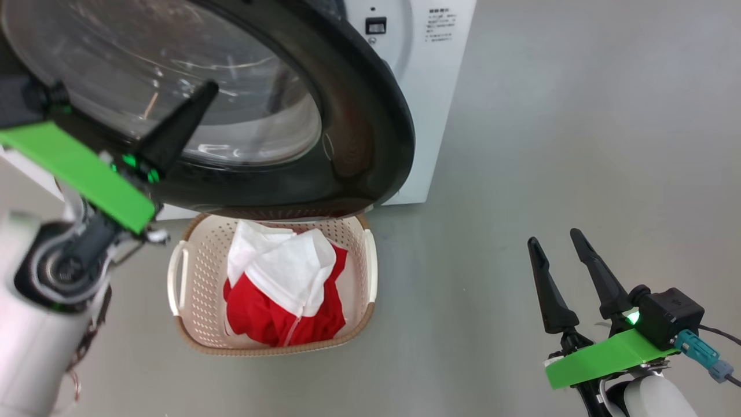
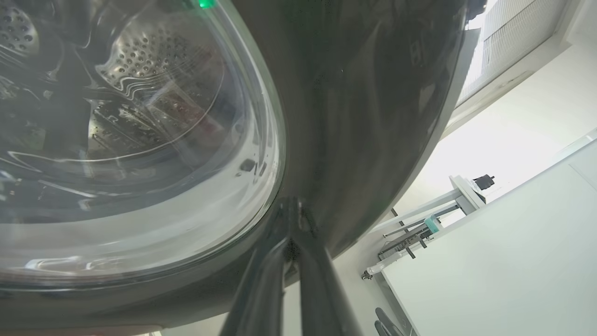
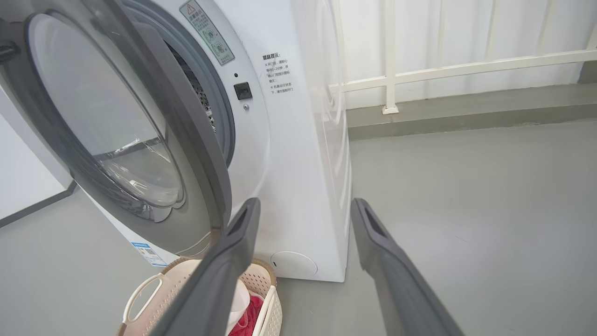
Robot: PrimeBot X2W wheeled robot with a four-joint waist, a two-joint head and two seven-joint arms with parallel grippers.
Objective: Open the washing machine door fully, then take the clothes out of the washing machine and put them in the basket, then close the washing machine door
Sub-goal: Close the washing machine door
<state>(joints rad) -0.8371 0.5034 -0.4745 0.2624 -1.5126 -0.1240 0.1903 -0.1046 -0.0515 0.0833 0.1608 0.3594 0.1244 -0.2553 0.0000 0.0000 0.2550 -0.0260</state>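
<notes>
Grey floor [image 1: 550, 145] carries the washer [image 1: 428, 87] and, below its partly open door [image 1: 370, 116], the basket [image 1: 191, 272] with red and white clothes [image 1: 278, 313] inside. On a raised arm the left tool [image 1: 205, 92] is pressed together, tips apparently touching the door's black ring. Held low, the right tool [image 1: 553, 237] is spread, empty, fingers up.

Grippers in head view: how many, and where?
2: left gripper, shut, at upper left in front of the door; right gripper, open, at lower right above the floor.
</notes>
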